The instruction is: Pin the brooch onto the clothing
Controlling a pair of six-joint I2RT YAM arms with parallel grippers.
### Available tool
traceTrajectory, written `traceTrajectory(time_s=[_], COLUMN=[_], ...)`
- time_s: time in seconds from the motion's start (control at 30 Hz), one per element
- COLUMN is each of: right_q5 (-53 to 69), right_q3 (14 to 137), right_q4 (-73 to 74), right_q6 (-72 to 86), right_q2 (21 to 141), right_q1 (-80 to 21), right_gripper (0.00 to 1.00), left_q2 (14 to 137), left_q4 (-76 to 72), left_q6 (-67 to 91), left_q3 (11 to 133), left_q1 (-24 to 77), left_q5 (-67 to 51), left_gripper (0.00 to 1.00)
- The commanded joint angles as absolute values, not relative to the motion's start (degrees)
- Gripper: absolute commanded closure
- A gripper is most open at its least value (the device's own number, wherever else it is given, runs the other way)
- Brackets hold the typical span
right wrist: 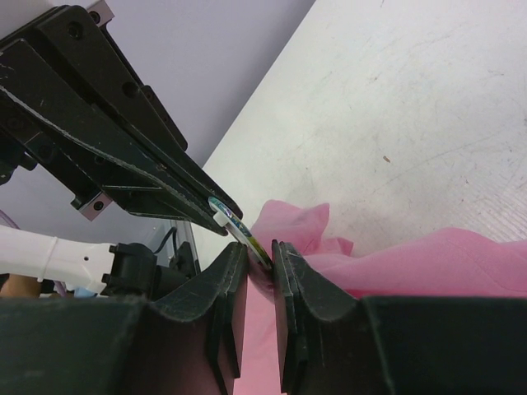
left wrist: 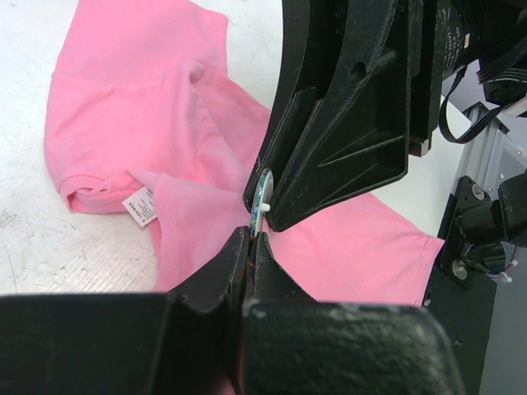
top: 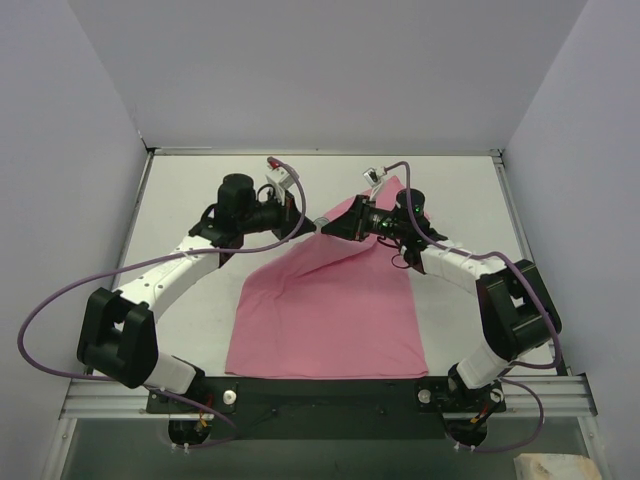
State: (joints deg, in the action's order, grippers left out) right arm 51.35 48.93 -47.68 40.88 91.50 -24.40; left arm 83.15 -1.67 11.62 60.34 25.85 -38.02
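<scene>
The pink T-shirt (top: 330,310) lies on the table with one part pulled up to where my two grippers meet. My left gripper (top: 305,224) is shut on the brooch (left wrist: 262,191), a small round disc seen edge-on with a white clasp. My right gripper (top: 332,228) faces it tip to tip and is shut on a fold of the shirt (right wrist: 428,259). In the right wrist view the brooch (right wrist: 239,226) slants from the left gripper's fingers (right wrist: 123,156) down into the gap between my right jaws, against the pinched fabric. The white neck label (left wrist: 140,206) shows on the shirt.
The white table (top: 200,190) is enclosed by grey walls at the back and both sides. A metal rail (top: 320,395) with the arm bases runs along the near edge. Purple cables loop from both arms.
</scene>
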Motion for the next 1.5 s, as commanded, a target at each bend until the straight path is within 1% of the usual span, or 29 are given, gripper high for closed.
traceTrajectory(time_s=[0.0, 0.33, 0.4, 0.43, 0.5, 0.53, 0.6, 0.63, 0.7, 0.73, 0.8, 0.83, 0.93, 1.13, 1.3, 1.47], right_q5=[52.0, 52.7, 53.0, 53.0, 52.9, 52.7, 52.4, 51.4, 50.1, 48.7, 46.9, 46.2, 44.0, 40.9, 36.2, 36.0], right_q3=[49.1, 48.9, 48.9, 49.0, 48.7, 48.6, 48.1, 47.8, 47.4, 46.9, 46.8, 46.7, 46.8, 46.8, 46.5, 47.2], right_q4=[-60.5, -63.0, -63.3, -63.3, -63.2, -63.1, -62.7, -62.2, -59.3, -58.0, -53.9, -52.2, -46.6, -42.1, -38.5, -33.5], right_q6=[42.4, 44.6, 44.6, 44.6, 44.4, 44.2, 43.8, 43.2, 40.6, 39.6, 36.4, 35.4, 32.7, 31.2, 33.9, 34.7], right_q2=[90.4, 91.3, 91.3, 91.2, 90.9, 90.6, 89.5, 88.9, 86.7, 85.9, 83.6, 82.9, 80.6, 78.0, 77.8, 78.0], right_q1=[-24.2, -23.7, -23.6, -23.6, -23.6, -23.6, -23.5, -23.4, -23.4, -23.4, -23.5, -23.5, -23.6, -23.5, -22.9, -21.4], right_gripper=[0.90, 0.89, 0.85, 0.78, 0.70, 0.63, 0.54, 0.46, 0.37, 0.21, 0.05, 0.00, 0.00, 0.00, 0.00, 0.00], left_q2=[83.7, 84.2, 84.1, 84.0, 83.9, 83.7, 83.6, 83.5, 83.5, 83.5, 83.7, 83.8, 84.1, 84.3, 85.0, 87.2], left_q4=[-3.6, -5.6, -5.7, -5.8, -6.2, -6.2, -6.4, -6.4, -6.8, -6.9, -7.1, -7.1, -7.4, -8.0, -8.8, -8.8], left_q6=[12.7, 13.8, 13.9, 13.9, 14.1, 14.2, 14.4, 14.5, 14.7, 14.8, 14.9, 14.9, 15.3, 15.4, 15.8, 17.0], left_q3=[59.1, 57.6, 57.4, 57.3, 57.1, 57.1, 57.0, 57.0, 57.1, 57.1, 57.4, 57.4, 57.8, 58.4, 59.8, 62.1], left_q1=[25.9, 25.1, 25.0, 24.9, 24.6, 24.4, 24.2, 24.1, 23.8, 23.9, 23.7, 23.7, 23.6, 23.6, 23.5, 22.3], left_q5=[-41.6, -42.3, -42.1, -41.8, -41.7, -41.3, -41.0, -40.8, -40.7, -40.6, -40.7, -40.8, -40.8, -40.4, -39.5, -37.4], left_gripper=[1.00, 1.00, 1.00, 1.00, 1.00, 1.00, 1.00, 1.00, 1.00, 1.00, 1.00, 1.00, 1.00, 1.00, 1.00, 1.00])
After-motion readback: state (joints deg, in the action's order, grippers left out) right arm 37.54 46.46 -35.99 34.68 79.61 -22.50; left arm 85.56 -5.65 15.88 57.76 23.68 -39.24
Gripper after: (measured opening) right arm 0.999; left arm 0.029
